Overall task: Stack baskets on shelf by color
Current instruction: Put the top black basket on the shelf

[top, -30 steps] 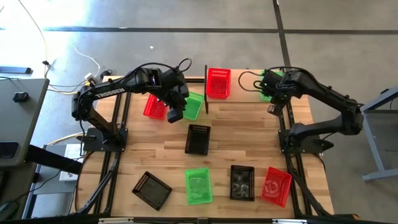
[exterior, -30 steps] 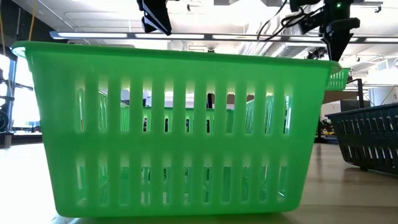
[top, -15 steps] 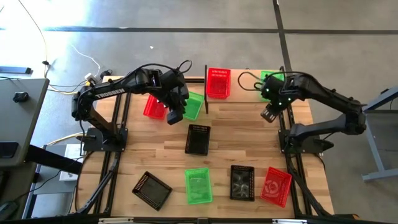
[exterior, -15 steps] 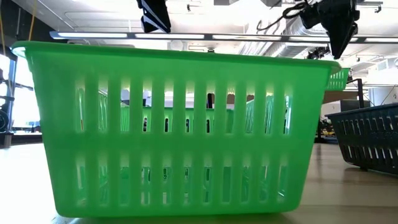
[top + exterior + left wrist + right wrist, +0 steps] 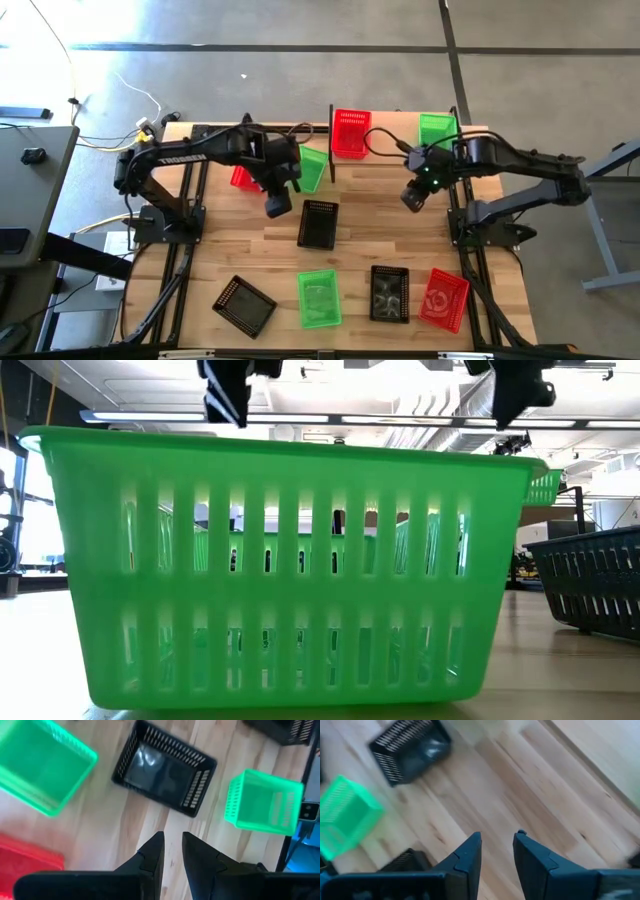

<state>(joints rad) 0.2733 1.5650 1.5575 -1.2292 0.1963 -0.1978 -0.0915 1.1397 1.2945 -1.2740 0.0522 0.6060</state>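
My left gripper [image 5: 278, 203], fingers slightly parted and empty, hangs just left of the centre black basket [image 5: 318, 223]. My right gripper [image 5: 413, 194], likewise, over bare planks right of it. Shelf [image 5: 400, 148] far, holding red basket [image 5: 351, 132] and green basket [image 5: 436, 127]. Legible writing: "TROSSEN" on my left arm

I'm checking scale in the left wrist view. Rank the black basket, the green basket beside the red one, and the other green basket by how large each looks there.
Largest to smallest, as they look:
1. green basket beside the red one, partly cut off
2. black basket
3. other green basket

Apparent size here follows nearness to the camera.
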